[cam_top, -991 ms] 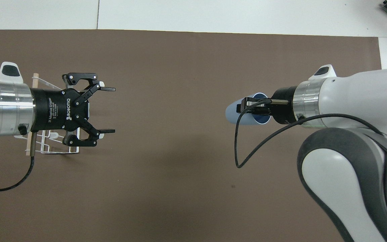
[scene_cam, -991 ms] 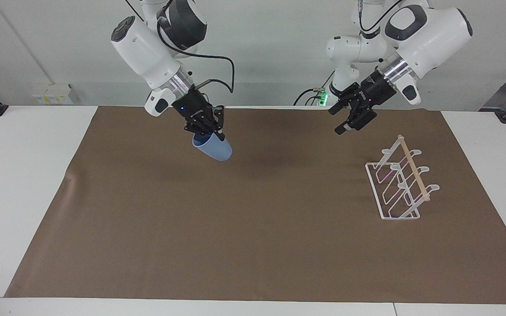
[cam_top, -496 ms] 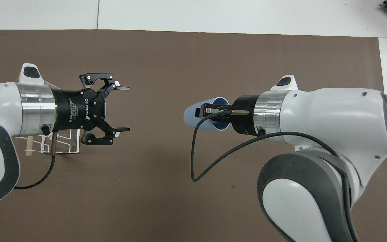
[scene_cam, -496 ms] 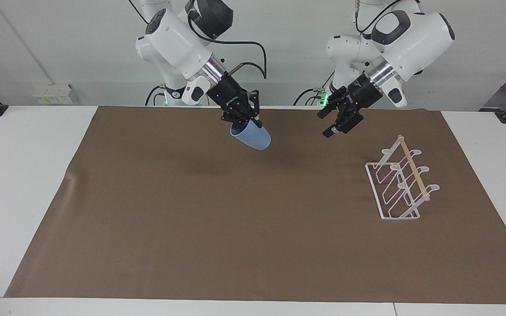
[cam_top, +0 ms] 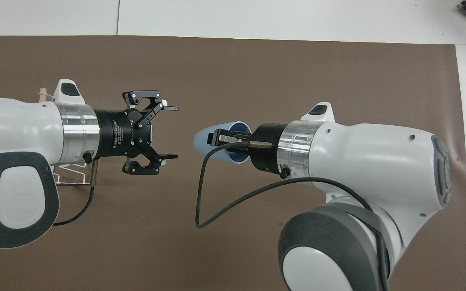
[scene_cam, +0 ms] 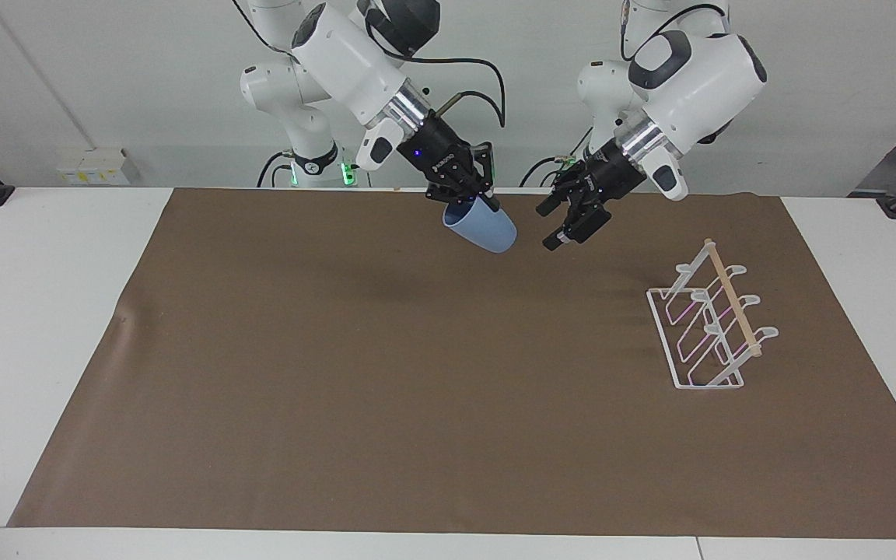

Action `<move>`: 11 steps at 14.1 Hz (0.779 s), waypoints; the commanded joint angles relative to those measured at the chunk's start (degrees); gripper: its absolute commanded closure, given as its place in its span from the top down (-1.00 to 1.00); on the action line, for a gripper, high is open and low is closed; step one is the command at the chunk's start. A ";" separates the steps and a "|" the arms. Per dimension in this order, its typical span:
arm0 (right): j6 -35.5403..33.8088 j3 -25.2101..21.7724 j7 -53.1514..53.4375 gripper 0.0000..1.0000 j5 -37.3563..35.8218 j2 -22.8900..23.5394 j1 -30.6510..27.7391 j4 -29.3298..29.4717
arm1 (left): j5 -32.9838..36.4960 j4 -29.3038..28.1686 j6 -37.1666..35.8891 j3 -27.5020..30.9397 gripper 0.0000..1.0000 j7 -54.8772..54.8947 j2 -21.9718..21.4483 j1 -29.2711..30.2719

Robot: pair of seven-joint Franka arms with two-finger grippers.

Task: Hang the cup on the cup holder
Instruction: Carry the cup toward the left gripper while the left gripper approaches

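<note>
Above the brown mat that covers the white desk, the right gripper is clenched on the rim of the small light-blue plastic cup, holding it tilted in the air. The left gripper hangs just beside the cup with its fingers spread wide and grasping nothing. The white wire cup holder with a wooden rod stands on the mat toward the left arm's end, well apart from the cup.

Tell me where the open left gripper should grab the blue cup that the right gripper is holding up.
Probably the base end. The right gripper pinches the cup at its rim, one finger inside, leaving the tapered closed end pointing at the left gripper. Come straight in from that end, open fingers straddling the narrow outer wall.
</note>
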 commanded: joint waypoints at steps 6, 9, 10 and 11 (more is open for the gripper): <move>8.02 2.85 7.34 -1.00 3.27 -0.97 0.65 -0.66 | -0.72 -2.26 1.81 0.80 1.00 -1.49 -0.82 -4.22; 7.93 2.85 7.08 -1.00 3.28 -0.97 0.65 -0.75 | -0.72 -2.26 3.39 0.71 1.00 -1.49 -0.73 -4.66; 7.93 2.85 7.08 -1.00 3.28 -1.05 0.65 -0.75 | -0.72 -2.26 3.39 0.71 1.00 -1.49 -0.73 -4.66; 7.84 2.85 6.99 -1.00 3.28 -1.06 0.65 -0.75 | -0.72 -2.26 3.39 0.71 1.00 -1.49 -0.73 -4.66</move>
